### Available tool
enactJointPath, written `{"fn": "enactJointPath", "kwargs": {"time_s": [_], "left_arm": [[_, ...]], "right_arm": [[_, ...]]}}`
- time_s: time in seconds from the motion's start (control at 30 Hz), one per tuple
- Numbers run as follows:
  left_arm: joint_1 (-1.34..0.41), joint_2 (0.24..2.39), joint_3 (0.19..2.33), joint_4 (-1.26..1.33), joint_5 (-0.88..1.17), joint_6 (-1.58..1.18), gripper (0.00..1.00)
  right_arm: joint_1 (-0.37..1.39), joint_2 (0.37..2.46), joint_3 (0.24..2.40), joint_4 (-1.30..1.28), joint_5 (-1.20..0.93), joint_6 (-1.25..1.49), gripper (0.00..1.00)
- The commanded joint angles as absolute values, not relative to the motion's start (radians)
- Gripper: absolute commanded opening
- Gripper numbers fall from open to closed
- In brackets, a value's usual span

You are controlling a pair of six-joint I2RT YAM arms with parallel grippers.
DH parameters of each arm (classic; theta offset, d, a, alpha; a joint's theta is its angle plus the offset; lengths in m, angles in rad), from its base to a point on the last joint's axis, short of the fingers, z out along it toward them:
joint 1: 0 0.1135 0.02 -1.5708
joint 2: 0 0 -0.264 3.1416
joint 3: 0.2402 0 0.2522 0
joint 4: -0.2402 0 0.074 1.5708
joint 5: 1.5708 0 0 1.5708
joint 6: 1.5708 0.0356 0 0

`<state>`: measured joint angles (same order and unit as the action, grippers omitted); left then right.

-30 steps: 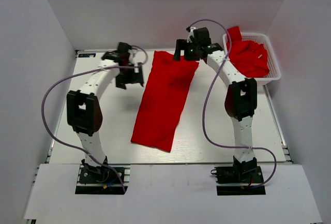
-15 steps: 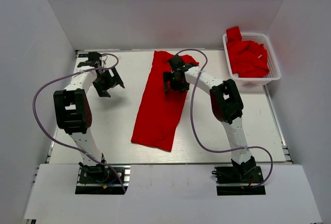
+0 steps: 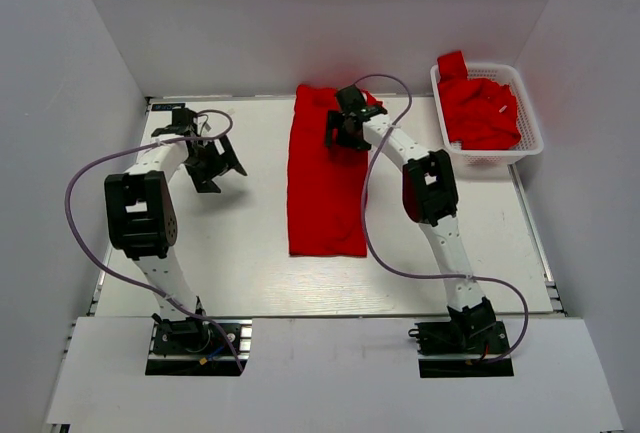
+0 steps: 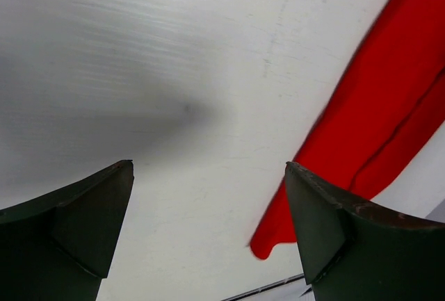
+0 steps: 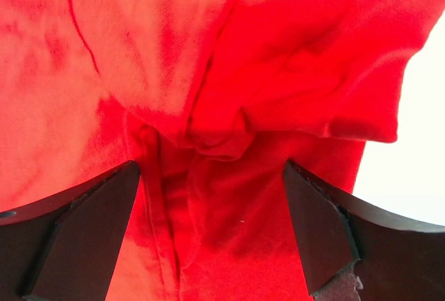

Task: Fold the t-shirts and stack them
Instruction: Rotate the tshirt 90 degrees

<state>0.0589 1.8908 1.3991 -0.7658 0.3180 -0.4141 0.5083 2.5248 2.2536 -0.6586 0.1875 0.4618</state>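
Surface (image 3: 230, 253): one shirt (image 3: 325, 193) lies flat at centre, folded into a long strip. Basket (image 3: 531, 145), far right corner: more shirts (image 3: 485, 113) heaped inside. Right end effector (image 3: 346, 133): fingers apart, over the strip's far end, clamping nothing. Left end effector (image 3: 214, 164): fingers apart, over bare surface left of the strip.

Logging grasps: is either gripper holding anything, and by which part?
Nothing is held. The right gripper is open over the far end of the t-shirt, the left gripper open over the table.
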Motion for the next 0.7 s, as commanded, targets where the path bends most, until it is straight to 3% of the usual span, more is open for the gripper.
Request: {"fn": "enactJointPath", "kwargs": {"time_s": [0.0, 0.1, 0.3, 0.67], "left_arm": [[0.031, 1.873, 1.408, -0.744, 0.432, -0.354, 1.00], [0.005, 1.882, 1.397, -0.735, 0.459, -0.334, 1.00], [-0.150, 1.829, 1.408, -0.772, 0.354, -0.290, 1.00], [-0.382, 1.664, 1.136, -0.666, 0.365, -0.354, 1.00]], "right_arm": [[0.436, 2.585, 2.270, -0.652, 0.148, 0.398, 0.90], [0.433, 2.495, 2.206, -0.566, -0.036, 0.272, 0.90], [0.443, 2.275, 2.076, -0.534, -0.094, 0.161, 0.90], [0.445, 1.648, 1.242, -0.406, -0.063, 0.250, 0.90]]}}
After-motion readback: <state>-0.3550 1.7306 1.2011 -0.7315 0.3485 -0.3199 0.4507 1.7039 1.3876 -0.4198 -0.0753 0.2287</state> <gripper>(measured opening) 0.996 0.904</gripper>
